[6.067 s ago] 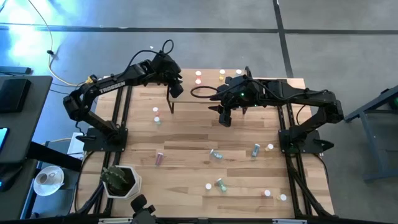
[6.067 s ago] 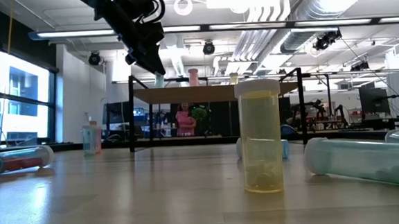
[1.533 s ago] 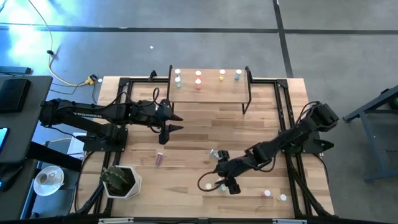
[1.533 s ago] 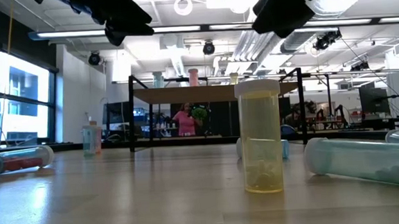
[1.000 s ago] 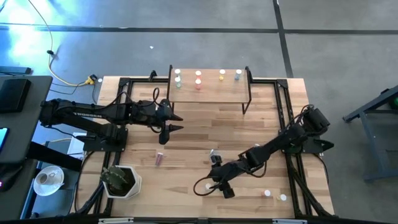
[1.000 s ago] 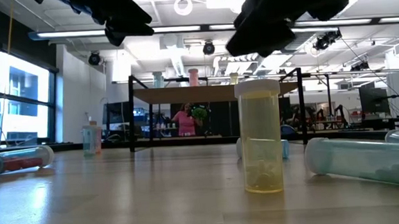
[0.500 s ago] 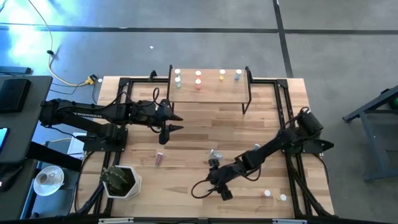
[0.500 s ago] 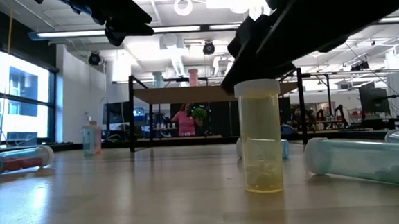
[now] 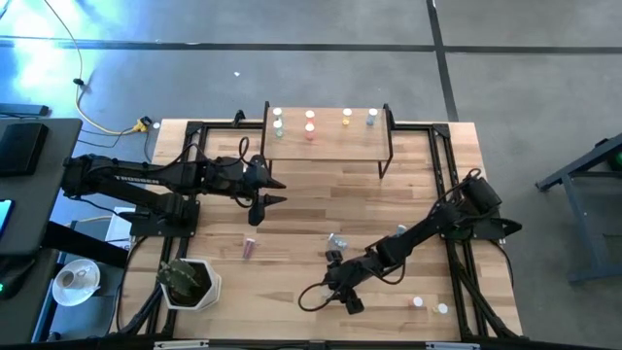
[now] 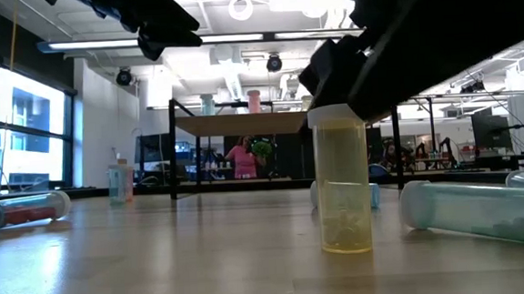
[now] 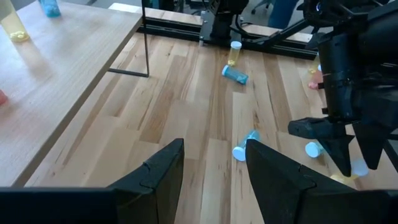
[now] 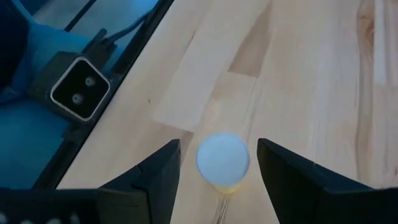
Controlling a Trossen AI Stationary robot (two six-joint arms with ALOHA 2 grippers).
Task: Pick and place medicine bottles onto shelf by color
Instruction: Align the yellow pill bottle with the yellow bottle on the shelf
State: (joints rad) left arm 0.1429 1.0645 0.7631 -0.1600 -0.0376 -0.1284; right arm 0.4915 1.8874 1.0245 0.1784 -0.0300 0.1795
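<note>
Right pincer [image 12: 217, 163] hangs open above the upright yellow bottle [image 12: 223, 160].

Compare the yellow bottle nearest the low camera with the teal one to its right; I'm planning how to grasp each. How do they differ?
The yellow bottle stands upright on its base, cap on top; the teal bottle lies on its side. The yellow one is see-through amber, the teal one pale blue-green. The right gripper hangs over the yellow bottle with jaws open on either side of its cap; the right arm is over the teal one. Both are translucent cylinders resting on the table.
</note>
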